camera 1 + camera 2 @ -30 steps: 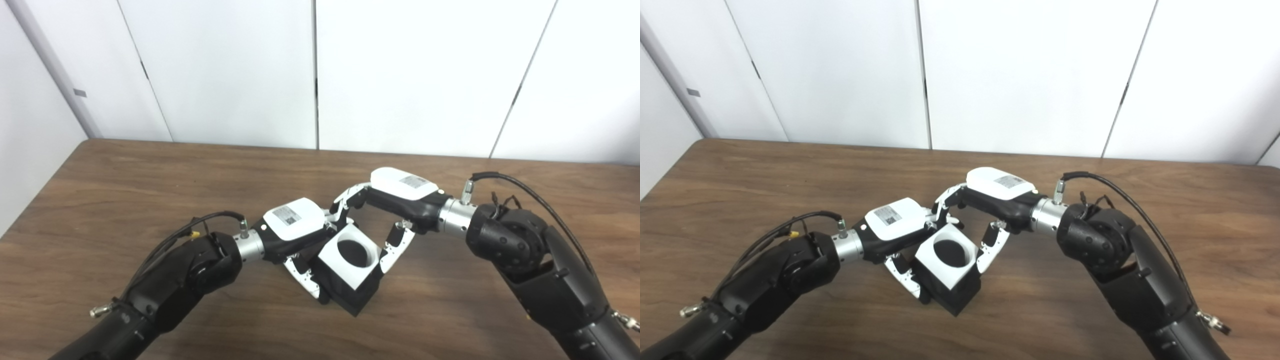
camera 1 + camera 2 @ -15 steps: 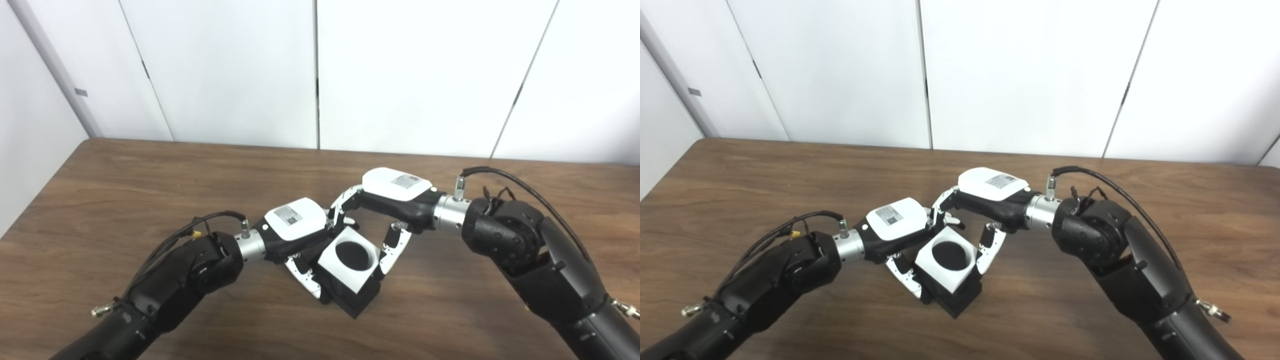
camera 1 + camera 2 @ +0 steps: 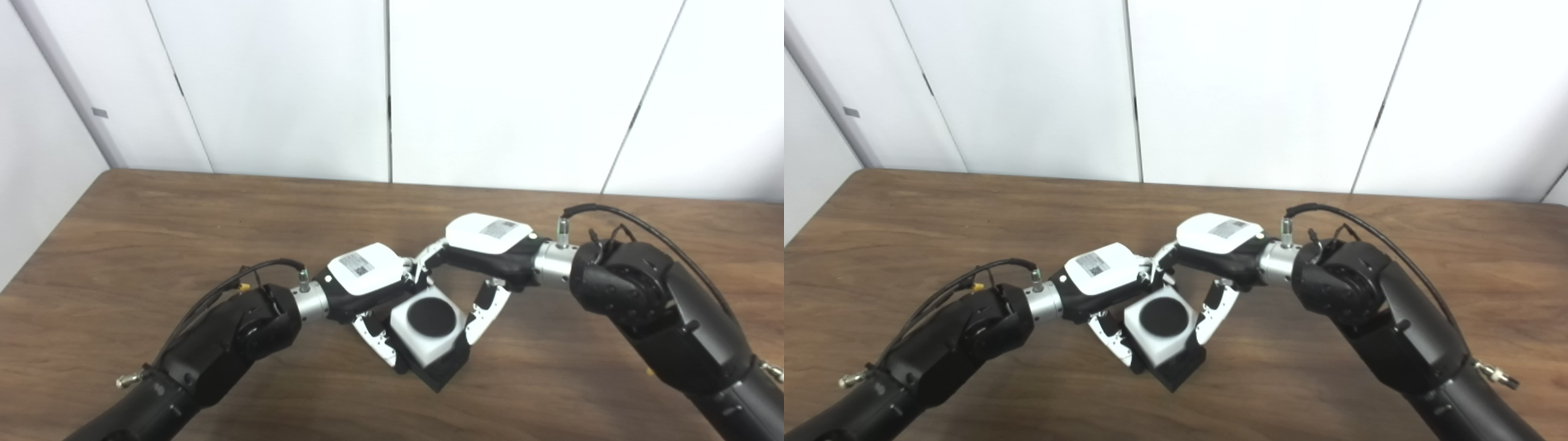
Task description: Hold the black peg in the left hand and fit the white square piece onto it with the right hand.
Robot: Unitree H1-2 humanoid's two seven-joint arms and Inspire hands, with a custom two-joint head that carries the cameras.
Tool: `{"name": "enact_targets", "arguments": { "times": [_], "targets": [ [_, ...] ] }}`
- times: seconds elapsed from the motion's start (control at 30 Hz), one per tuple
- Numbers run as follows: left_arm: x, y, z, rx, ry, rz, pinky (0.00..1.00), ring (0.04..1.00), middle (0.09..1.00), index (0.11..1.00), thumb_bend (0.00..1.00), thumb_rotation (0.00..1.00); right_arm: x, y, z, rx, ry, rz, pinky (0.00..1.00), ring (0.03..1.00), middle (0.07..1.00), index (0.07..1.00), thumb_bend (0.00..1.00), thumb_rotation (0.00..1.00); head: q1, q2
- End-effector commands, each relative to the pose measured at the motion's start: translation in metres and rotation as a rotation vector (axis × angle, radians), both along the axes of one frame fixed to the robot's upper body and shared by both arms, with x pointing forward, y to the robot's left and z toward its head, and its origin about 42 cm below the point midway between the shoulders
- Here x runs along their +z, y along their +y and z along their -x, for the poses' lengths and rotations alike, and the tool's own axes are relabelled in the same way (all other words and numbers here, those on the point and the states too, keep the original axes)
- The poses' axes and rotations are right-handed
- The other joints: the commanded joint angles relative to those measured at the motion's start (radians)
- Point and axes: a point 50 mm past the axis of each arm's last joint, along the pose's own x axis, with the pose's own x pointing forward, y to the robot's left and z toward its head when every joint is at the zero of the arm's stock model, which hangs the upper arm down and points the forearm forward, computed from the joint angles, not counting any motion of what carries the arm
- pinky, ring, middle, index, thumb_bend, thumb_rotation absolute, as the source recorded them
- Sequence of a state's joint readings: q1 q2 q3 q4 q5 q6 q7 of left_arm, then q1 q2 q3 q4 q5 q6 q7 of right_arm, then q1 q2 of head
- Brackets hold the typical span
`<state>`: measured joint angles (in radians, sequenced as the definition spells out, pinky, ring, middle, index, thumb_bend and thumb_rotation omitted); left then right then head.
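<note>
At the table's middle, near edge: both hands meet around one stacked black-and-white block.
Table: brown wood grain, running back to a wall of white panels.
Left hand: reaches in from the left, white back plate up, its fingers curled down the left and near side of the black part, holding it.
Black peg: its round top shows as a dark disc filling the hole in the white piece; its square black base juts out below, at the near right, tilted so one corner points toward the near edge. Whether the base rests on the table or is lifted just clear of it, I cannot tell.
White square piece: sits over the peg, tilted with it, its lower edge close to the black base.
Right hand: comes in from the right, white back plate up. Its thumb lies along the right side of the white piece and its other fingers wrap the far side, so it grips the piece.
Arms: black, each with a silver wrist ring and a thin black cable looping over the forearm.
</note>
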<state>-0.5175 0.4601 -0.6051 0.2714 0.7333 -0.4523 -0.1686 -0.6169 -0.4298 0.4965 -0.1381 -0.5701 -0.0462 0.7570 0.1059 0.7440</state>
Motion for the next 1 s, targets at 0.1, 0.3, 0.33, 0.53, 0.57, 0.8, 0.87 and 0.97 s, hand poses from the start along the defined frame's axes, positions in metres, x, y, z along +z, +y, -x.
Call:
{"name": "enact_targets", "arguments": {
  "times": [0.1,0.3,0.33,0.53,0.57,0.8,0.87,0.97],
  "targets": [
    [-0.021,-0.001,0.009,-0.022,0.066,-0.130,0.74,0.873,0.887,0.493,0.52,0.08,0.014,-0.001,0.000,0.006,-0.038,-0.002,0.74,0.810,0.797,0.658,0.83,0.43,-0.001,0.002],
    [-0.021,-0.001,0.010,-0.020,0.066,-0.137,0.73,0.875,0.886,0.493,0.52,0.08,0.011,-0.002,0.001,-0.004,-0.028,0.004,0.74,0.812,0.801,0.666,0.83,0.40,0.000,0.004],
    [-0.021,-0.001,0.010,-0.020,0.066,-0.136,0.73,0.874,0.885,0.493,0.52,0.08,0.011,-0.002,0.001,-0.006,-0.026,0.004,0.74,0.815,0.804,0.669,0.84,0.40,0.000,0.005],
    [-0.020,0.000,0.010,-0.018,0.065,-0.139,0.73,0.874,0.888,0.493,0.52,0.08,0.013,-0.006,-0.001,-0.020,-0.033,-0.017,0.73,0.810,0.807,0.679,0.85,0.37,-0.009,0.005],
    [-0.021,0.001,0.009,-0.018,0.065,-0.136,0.73,0.871,0.888,0.493,0.52,0.08,0.014,-0.008,-0.001,-0.026,-0.036,-0.023,0.73,0.812,0.808,0.686,0.85,0.35,-0.011,0.004],
    [-0.020,0.004,0.010,-0.014,0.054,-0.139,0.74,0.864,0.884,0.493,0.52,0.08,0.023,-0.031,-0.006,-0.130,-0.070,-0.102,0.70,0.811,0.812,0.696,0.81,0.24,-0.027,0.001],
    [-0.020,0.005,0.009,-0.013,0.053,-0.136,0.73,0.858,0.879,0.492,0.52,0.08,0.024,-0.043,-0.009,-0.181,-0.078,-0.160,0.68,0.796,0.805,0.690,0.81,0.20,-0.030,0.000],
    [-0.020,0.007,0.009,-0.004,0.062,-0.142,0.75,0.870,0.888,0.493,0.52,0.08,0.025,-0.061,-0.009,-0.257,-0.084,-0.232,0.68,0.804,0.812,0.704,0.77,0.18,-0.032,-0.001]
  ]
}}
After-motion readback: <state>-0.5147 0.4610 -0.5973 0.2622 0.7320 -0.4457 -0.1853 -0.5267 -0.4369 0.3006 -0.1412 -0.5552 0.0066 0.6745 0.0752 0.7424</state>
